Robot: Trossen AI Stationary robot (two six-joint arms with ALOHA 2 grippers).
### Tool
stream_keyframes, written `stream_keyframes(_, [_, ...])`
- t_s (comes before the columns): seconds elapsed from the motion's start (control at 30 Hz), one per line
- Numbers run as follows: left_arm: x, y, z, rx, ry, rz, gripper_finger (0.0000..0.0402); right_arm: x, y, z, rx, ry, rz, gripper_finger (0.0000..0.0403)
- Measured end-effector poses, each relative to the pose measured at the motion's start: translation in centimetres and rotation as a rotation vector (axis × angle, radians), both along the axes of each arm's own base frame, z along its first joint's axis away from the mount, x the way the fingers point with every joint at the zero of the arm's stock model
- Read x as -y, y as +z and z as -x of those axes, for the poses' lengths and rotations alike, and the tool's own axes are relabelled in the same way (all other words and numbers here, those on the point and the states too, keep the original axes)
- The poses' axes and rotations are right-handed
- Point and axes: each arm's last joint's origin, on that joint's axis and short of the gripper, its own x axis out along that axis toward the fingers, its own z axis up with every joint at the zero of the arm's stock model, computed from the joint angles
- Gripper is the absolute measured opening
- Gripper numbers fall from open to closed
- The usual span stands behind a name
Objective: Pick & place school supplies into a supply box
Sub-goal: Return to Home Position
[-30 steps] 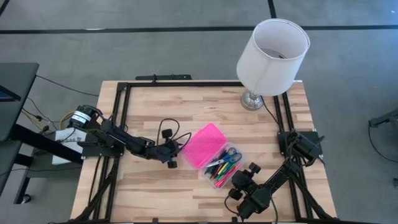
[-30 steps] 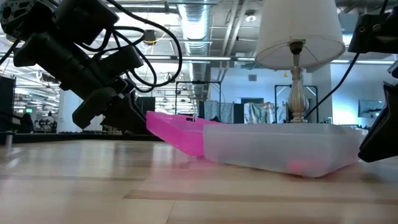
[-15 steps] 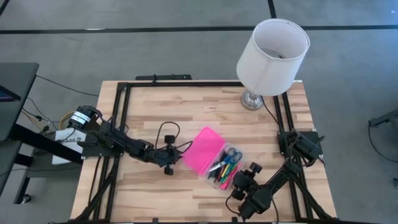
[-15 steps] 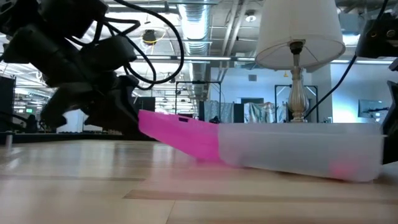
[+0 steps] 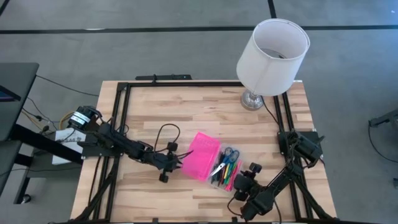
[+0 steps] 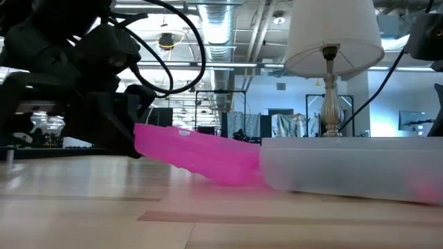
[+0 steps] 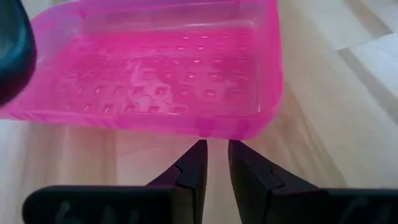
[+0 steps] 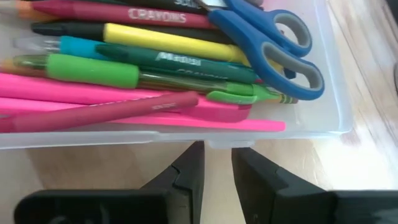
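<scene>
A small rectangular plastic supply box (image 5: pixel 205 152) lies open at the front middle of the pale plank-wood surface (image 5: pixel 161 106). Its translucent bright pink lid (image 7: pixel 155 74), dotted inside with a grid of small dimples, is folded out beside the clear, frosted-looking base (image 8: pixel 93 140). In the low view the lid slopes down toward the base.

All the school supplies in view lie lengthwise in the base:
- blue-handled scissors with grey-lined loops (image 8: pixel 273 37)
- a red crayon lettered "CRAYONS" (image 8: pixel 124 12)
- a yellow pen (image 8: pixel 161 40)
- a dark green crayon (image 8: pixel 180 62), whose wrapper print is too blurred to read in full
- a bright green pen (image 8: pixel 93 70)
- smooth pink pens (image 8: pixel 124 93)

The left gripper (image 7: pixel 217 148) sits low, just beside the lid's long outer edge. Its dark fingers (image 7: pixel 193 168) are drawn to a narrow gap and hold nothing. The right gripper (image 8: pixel 217 149) faces the base's long wall from the opposite side, its fingers (image 8: pixel 186 168) likewise nearly together and empty.

A lamp with a white tapered shade and a metal foot (image 5: pixel 272 53) stands at the back right corner.
</scene>
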Motion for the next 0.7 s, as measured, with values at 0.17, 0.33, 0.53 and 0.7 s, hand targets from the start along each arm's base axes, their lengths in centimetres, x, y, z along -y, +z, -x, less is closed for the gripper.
stream_keyframes(0.17, [0.2,0.0,0.1,-0.024,-0.034,0.063,0.0061,-0.1,0.0,-0.1,-0.025,0.035,0.005,0.0075])
stream_keyframes(0.33, [0.4,0.0,0.1,-0.038,-0.089,0.119,0.0061,0.2,0.0,-0.3,-0.051,0.056,0.017,0.0075])
stream_keyframes(0.53, [0.6,0.1,0.0,-0.032,-0.118,0.153,0.0061,0.8,0.0,-0.8,-0.089,0.065,0.030,0.0075])
stream_keyframes(0.7, [-0.5,-0.9,0.7,-0.135,0.087,0.077,0.0061,1.2,0.0,-1.0,-0.130,0.036,0.015,0.0075])
